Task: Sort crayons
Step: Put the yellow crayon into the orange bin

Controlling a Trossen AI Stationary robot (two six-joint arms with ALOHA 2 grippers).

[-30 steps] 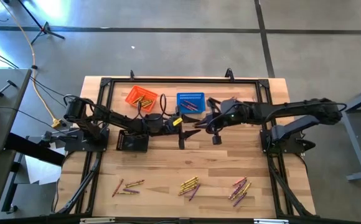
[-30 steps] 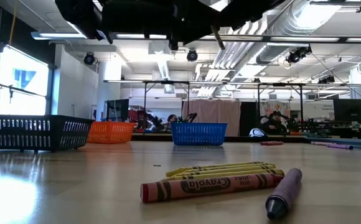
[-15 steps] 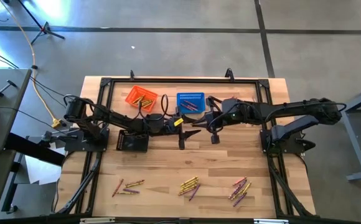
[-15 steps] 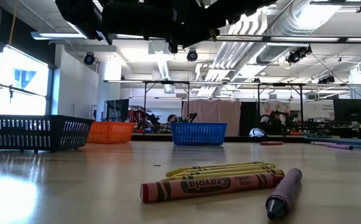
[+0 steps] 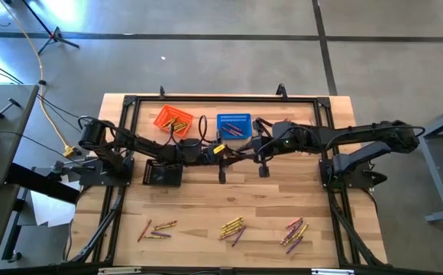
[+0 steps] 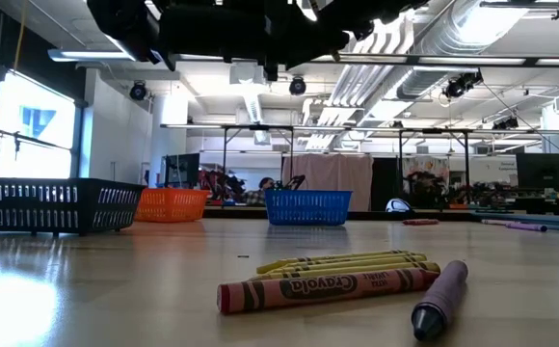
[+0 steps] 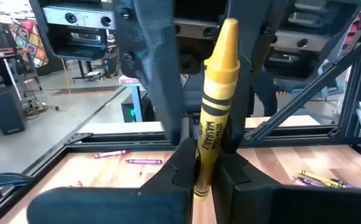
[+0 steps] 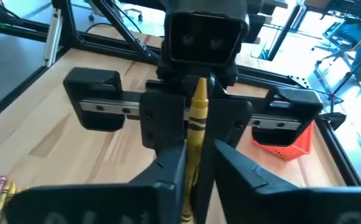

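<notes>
A yellow crayon (image 7: 215, 118) stands upright in the air over the table's middle, between my two grippers. My left gripper (image 7: 202, 155) comes from the table's left and is shut on it. My right gripper (image 8: 199, 158) faces it from the right and is open, one finger on each side of the same crayon (image 8: 196, 124). In the high view the two grippers meet at mid-table: left (image 5: 223, 151), right (image 5: 240, 153). Three heaps of loose crayons (image 5: 233, 228) lie on the boards near the front edge. My left gripper pinches the yellow crayon's lower part (image 7: 200, 177), below its printed label, between its two fingers. The fingers come level from the table's left and lie across the crayon. The crayon stands upright, tip up, lifted clear of the table. My right gripper: I cannot tell whether a finger touches the crayon.
An orange basket (image 5: 173, 120) and a blue basket (image 5: 234, 124) with crayons in them stand at the far side. A black basket (image 5: 163, 174) sits under my left arm. Further crayon heaps lie at the front left (image 5: 156, 229) and front right (image 5: 294, 233). A black frame (image 5: 206, 99) runs round the table.
My left gripper has shut on the yellow crayon, which my right gripper was holding up to it. My right gripper's fingers have parted from the crayon. Neither arm has shifted, and the crayon has stayed where it was.
</notes>
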